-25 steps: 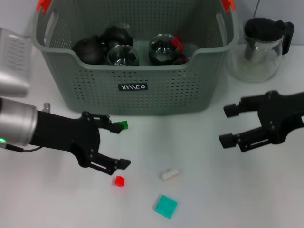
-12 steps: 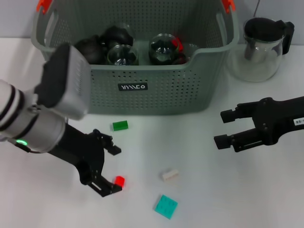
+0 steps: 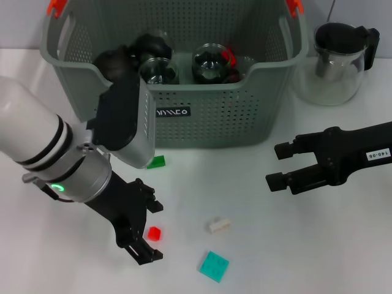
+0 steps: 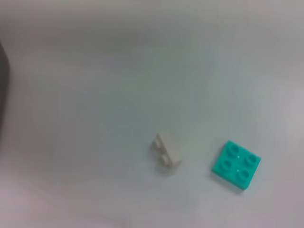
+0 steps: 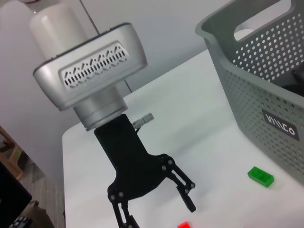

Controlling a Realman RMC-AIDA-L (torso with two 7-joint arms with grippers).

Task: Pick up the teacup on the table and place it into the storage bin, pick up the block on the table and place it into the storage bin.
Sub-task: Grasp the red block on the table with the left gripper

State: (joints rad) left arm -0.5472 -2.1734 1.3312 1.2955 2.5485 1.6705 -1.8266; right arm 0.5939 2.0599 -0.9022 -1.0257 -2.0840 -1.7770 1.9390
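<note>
The large grey-green perforated plastic storage bin [image 3: 177, 79] with orange handle clips and a small black label stands at the far side of the white table [image 3: 318, 245]. Inside it lie several dark round teapots and clear glass cups, one with a red part; their exact number cannot be told. Just beside the bin, on the robot's right, stands a glass teapot with a black lid [image 3: 337, 61].

The left gripper [image 3: 147, 229] is lowered over the table with its fingers spread apart and holding nothing; a small red block [image 3: 154, 233] lies between them, contact not discernible. A green block [image 3: 157, 162] lies near the bin's front wall. A cream two-stud block [image 3: 219, 225] and a flat teal four-stud block [image 3: 213, 266] lie close together, apart from the red one.

The right gripper [image 3: 275, 165] hovers over bare table below the glass teapot, fingers parted and empty.
</note>
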